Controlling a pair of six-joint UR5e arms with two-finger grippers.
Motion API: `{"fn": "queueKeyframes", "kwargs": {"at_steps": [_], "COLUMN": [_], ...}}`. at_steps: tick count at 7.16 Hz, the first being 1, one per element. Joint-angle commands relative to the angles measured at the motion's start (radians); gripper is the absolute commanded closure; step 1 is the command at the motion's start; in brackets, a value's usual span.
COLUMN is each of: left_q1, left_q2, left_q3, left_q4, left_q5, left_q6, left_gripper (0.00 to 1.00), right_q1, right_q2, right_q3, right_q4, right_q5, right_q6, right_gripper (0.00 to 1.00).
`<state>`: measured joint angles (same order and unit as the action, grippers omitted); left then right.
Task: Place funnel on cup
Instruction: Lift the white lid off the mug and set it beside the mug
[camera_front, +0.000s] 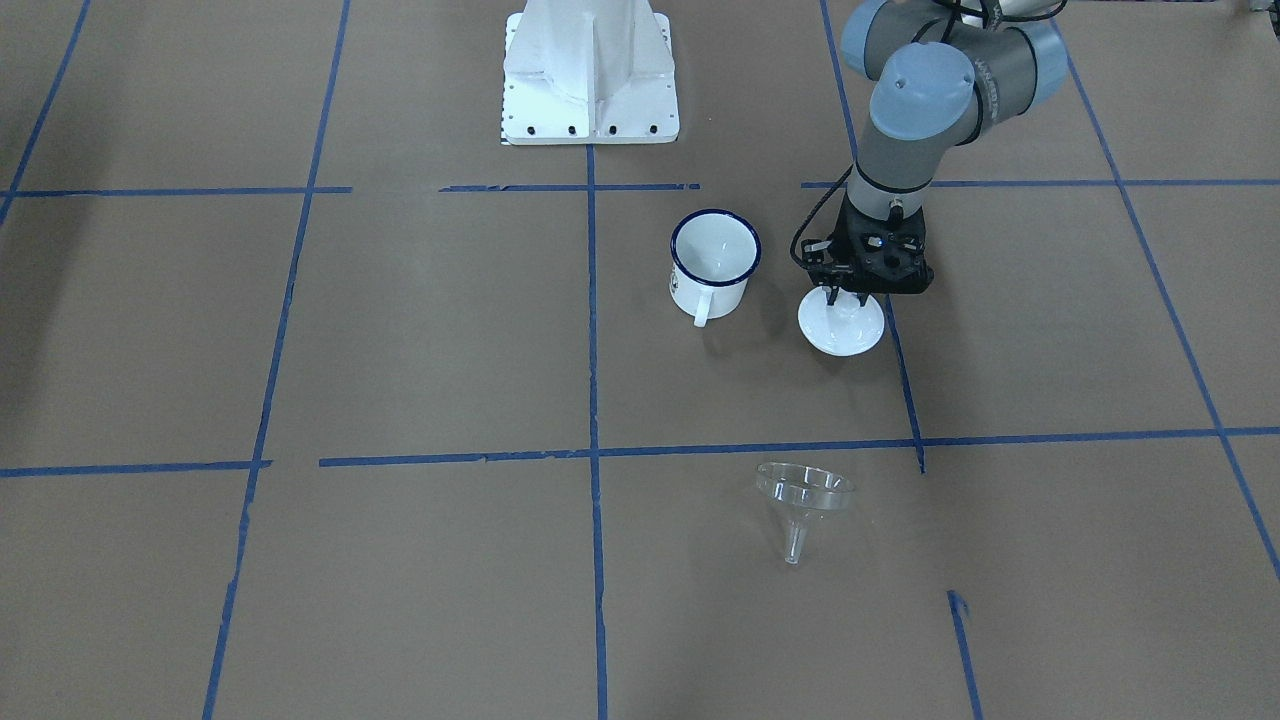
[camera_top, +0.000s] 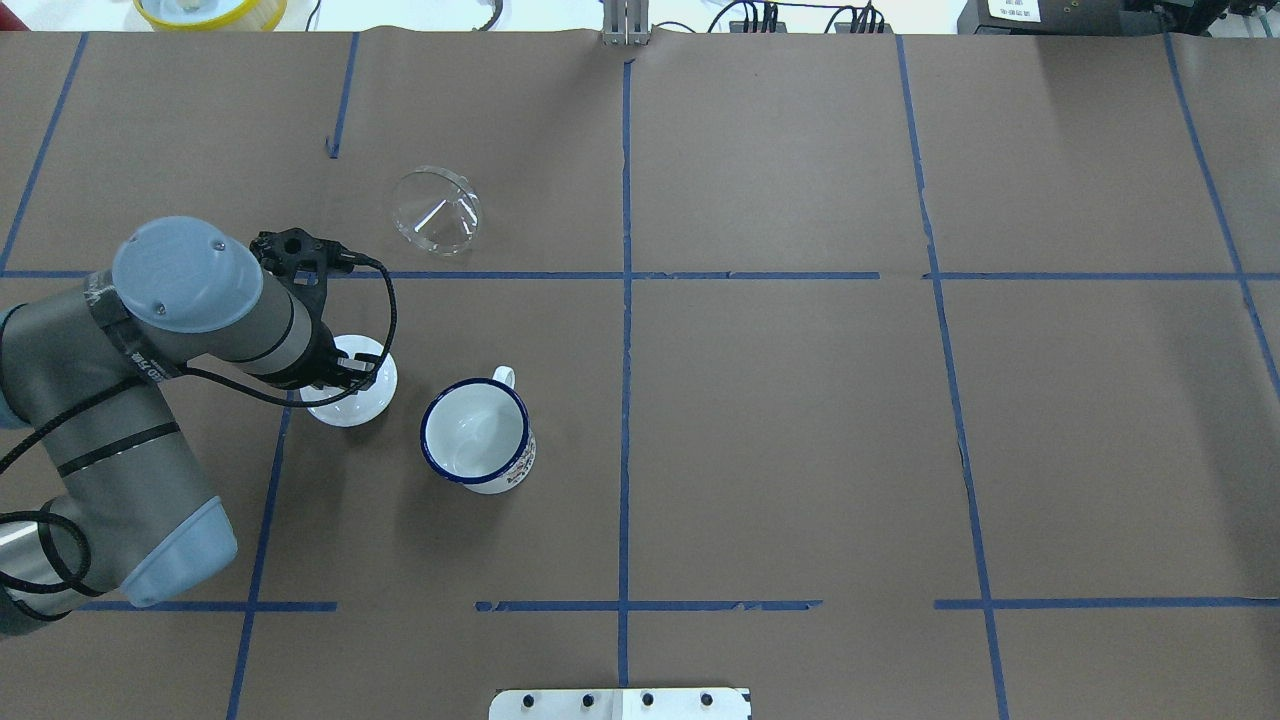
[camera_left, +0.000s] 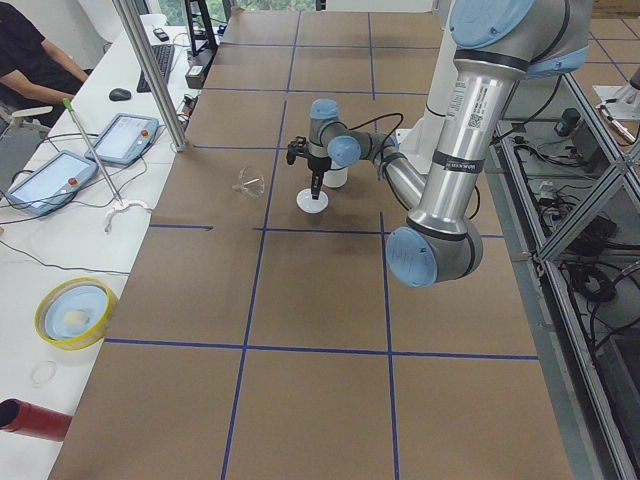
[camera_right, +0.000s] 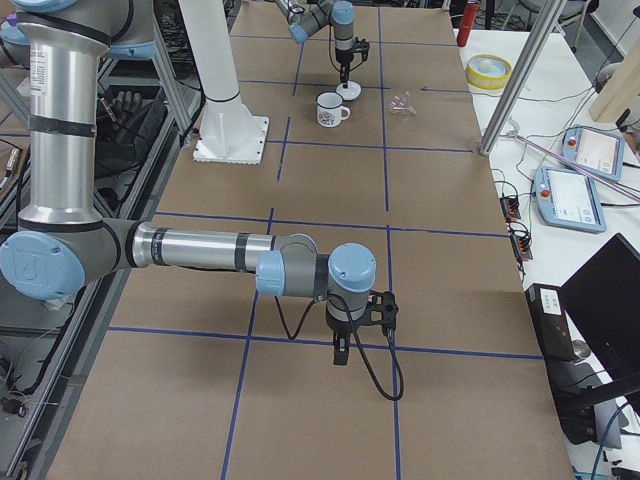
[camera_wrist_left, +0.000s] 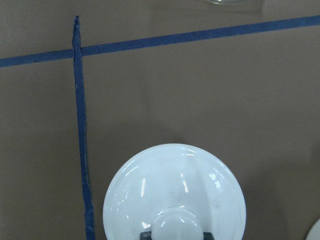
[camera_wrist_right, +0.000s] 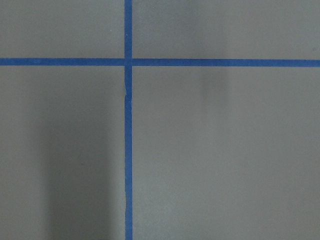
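Overhead exterior has my left fingers (camera_top: 352, 372) low over the bench (camera_top: 800, 450), closed on the knob of a round white lid (camera_top: 348, 395). My left wrist camera shows dark tips pressed against both sides of that knob. The cup (camera_top: 476, 435) stands upright and open just beside these fingers, toward my right side, apart from the lid. The funnel (camera_top: 436, 210) lies tipped on its side well beyond the fingers, farther from my base, with nothing touching it. My right fingers (camera_right: 341, 352) point down over bare bench, well apart from everything; open or closed, I cannot tell.
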<state>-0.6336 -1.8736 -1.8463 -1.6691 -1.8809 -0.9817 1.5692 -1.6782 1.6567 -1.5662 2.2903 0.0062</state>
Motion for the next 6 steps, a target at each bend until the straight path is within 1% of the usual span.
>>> {"fn": "queueKeyframes", "kwargs": {"at_steps": [1,2,3,4,6], "left_q1": [0.002,0.002,-0.005,-0.047,-0.159], "left_q2": [0.001,0.001,-0.004,-0.016,-0.074], "left_q3": [0.062,0.064,0.049,0.038,0.036], "left_q4": [-0.073,-0.074,-0.069,-0.061,-0.057], "left_q5": [0.000,0.000,-0.001,-0.004,-0.009], "left_q6": [0.036,0.049,0.047,0.047,0.032], "left_gripper": [0.62,0.01,0.00,0.00,0.00], "right_q1": [0.000,0.000,0.000,0.000,0.000], "right_q2": [0.000,0.000,0.000,0.000,0.000], "right_q3": [0.000,0.000,0.000,0.000,0.000], "right_q4": [0.000,0.000,0.000,0.000,0.000], "right_q5": [0.000,0.000,0.000,0.000,0.000], "right_q6": [0.000,0.000,0.000,0.000,0.000], "right_gripper": [0.00,0.00,0.00,0.00,0.00]}}
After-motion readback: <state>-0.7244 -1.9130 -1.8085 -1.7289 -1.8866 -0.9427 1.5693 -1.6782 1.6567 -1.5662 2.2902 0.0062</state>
